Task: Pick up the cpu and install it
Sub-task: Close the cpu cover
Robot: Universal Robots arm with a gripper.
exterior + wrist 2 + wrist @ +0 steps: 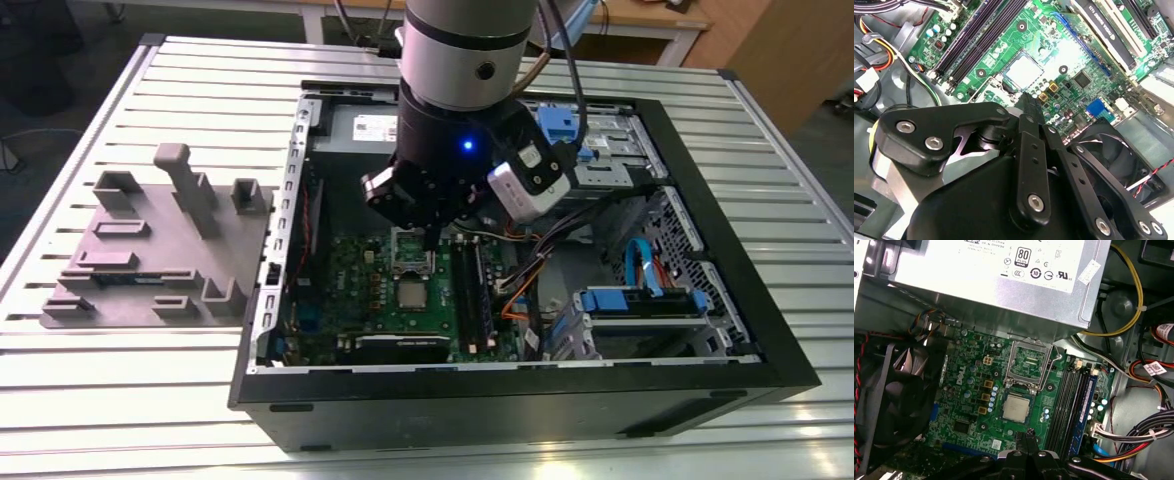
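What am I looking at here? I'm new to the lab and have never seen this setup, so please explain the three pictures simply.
The exterior view looks from off the arm at a robot arm reaching into an open computer case on a slatted table. A grey plastic fixture lies beside the case, on the exterior view's left. The two wrist views come from cameras riding on the arm, looking down at the green motherboard. The small silvery square is the cpu, sitting in its socket with the metal latch frame flipped open beside it. The gripper hangs just above the board, near the cpu, holding nothing visible.
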